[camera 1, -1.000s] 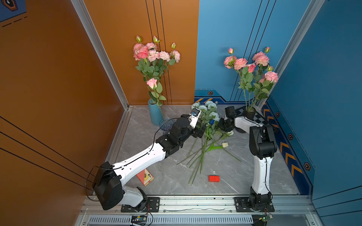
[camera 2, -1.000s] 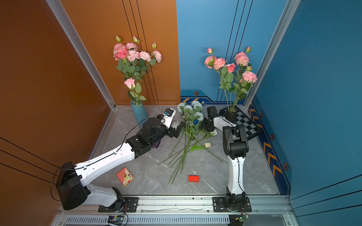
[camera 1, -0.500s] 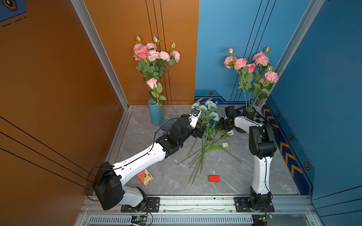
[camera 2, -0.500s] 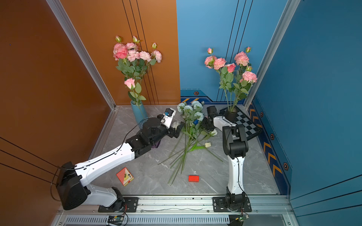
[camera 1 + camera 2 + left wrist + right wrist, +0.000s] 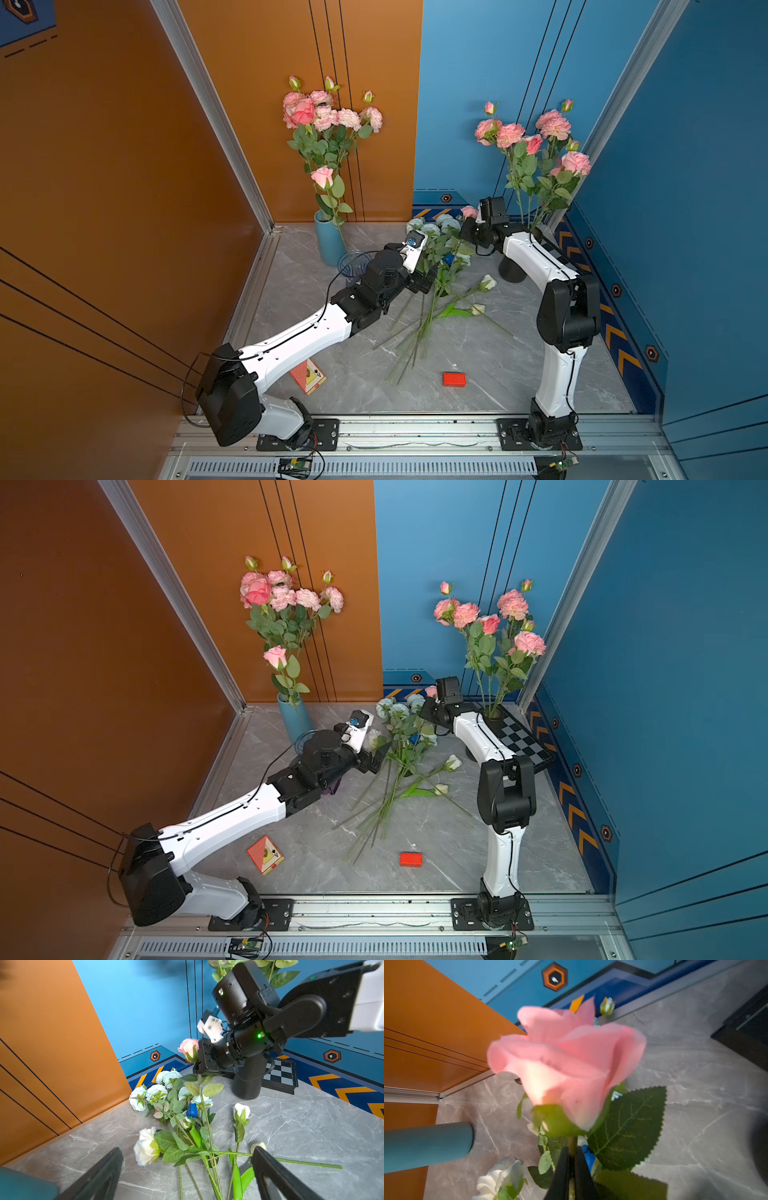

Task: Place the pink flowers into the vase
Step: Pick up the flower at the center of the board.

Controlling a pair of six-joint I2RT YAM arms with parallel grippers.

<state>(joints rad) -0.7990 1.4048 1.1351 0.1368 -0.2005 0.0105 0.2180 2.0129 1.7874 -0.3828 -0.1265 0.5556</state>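
One pink rose (image 5: 566, 1068) blurred | stem pinched, right end effector (image 5: 572, 1159)

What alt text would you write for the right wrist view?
A pink rose, close and blurred, fills the view, its green stem pinched between the right gripper's shut black fingers. Behind lie grey marble floor and white flowers.

A red block (image 5: 454, 379) and card box (image 5: 308, 375) lie apart on the floor (image 5: 490, 365).

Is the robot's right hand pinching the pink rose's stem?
Touching. The right wrist view shows the right gripper with both fingers pressed shut against the green stem just under the pink rose.
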